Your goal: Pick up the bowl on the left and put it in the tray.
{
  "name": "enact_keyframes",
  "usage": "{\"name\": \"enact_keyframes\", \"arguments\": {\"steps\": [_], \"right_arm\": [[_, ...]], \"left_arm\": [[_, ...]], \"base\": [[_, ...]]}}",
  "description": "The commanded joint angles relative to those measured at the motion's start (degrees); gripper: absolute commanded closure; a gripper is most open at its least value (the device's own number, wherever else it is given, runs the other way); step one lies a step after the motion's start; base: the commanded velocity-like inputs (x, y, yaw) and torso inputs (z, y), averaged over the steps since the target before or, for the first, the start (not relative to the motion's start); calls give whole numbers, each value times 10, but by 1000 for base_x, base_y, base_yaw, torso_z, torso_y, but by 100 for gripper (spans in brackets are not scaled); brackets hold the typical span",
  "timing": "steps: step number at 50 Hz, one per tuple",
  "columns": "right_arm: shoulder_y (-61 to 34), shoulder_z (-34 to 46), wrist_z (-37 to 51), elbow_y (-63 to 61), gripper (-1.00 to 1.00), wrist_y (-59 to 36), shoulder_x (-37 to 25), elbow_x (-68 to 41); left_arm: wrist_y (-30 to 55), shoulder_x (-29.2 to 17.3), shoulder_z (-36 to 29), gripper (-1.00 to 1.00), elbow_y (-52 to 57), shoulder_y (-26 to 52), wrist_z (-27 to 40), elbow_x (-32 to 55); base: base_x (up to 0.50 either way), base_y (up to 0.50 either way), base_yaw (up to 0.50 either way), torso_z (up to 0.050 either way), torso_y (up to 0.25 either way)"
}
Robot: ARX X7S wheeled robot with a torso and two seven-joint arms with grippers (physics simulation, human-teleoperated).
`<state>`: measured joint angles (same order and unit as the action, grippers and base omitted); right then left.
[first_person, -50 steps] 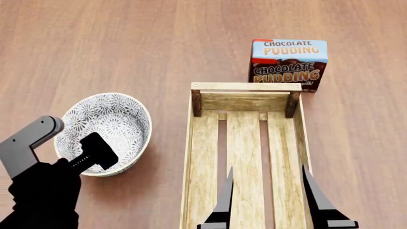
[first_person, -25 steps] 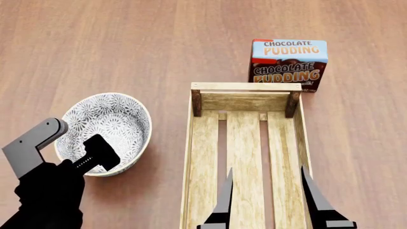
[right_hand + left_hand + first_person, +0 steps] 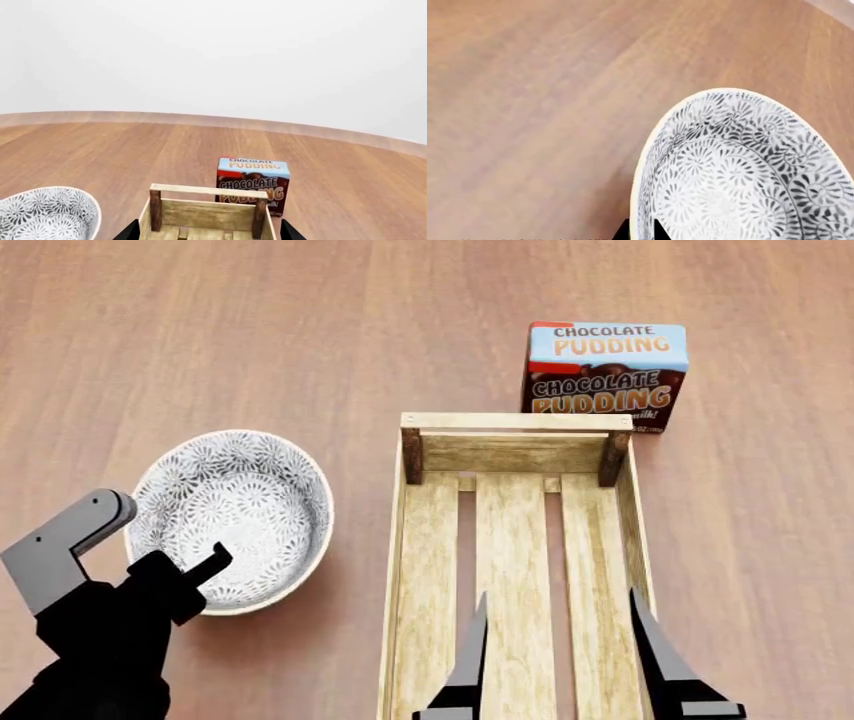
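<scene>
- The tabletop (image 3: 200,330) is plain brown wood and carries everything here.
- The tray (image 3: 514,570) sits right of centre with nothing in it, slats bare. So the actual drop-off hasn't happened.
- The bowl (image 3: 234,518) is left of the tray, apart from it. Looks like it's resting on the wood or barely off it; I can't tell if it's lifted.
- The chocolate pudding box (image 3: 606,375) stands just behind the tray's far end, not part of the job.
- The left pincer (image 3: 200,570) is at the bowl's near rim, one finger inside and one outside in the wrist view, pinched onto the rim I'd say.
- The right pincer (image 3: 561,640) hangs over the tray, spread wide, holding nothing.
- Left to do: lift, carry across, set down.
</scene>
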<state>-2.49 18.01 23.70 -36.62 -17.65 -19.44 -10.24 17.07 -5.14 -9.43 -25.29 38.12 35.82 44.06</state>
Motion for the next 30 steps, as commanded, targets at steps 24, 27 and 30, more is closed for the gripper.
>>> {"name": "enact_keyframes", "arguments": {"steps": [24, 27, 30], "right_arm": [[1, -8, -15, 4, -100, 8, 8, -1], [0, -7, -15, 5, -100, 8, 7, -1], [0, -7, -14, 4, -100, 8, 7, -2]], "left_arm": [[9, -4, -3, 100, 68, -12, 18, 39], [15, -7, -3, 100, 86, -11, 24, 46], [22, -11, -2, 100, 112, -13, 32, 56]], "base": [[0, 0, 0, 0, 0], [0, 0, 0, 0, 0], [0, 0, 0, 0, 0]]}}
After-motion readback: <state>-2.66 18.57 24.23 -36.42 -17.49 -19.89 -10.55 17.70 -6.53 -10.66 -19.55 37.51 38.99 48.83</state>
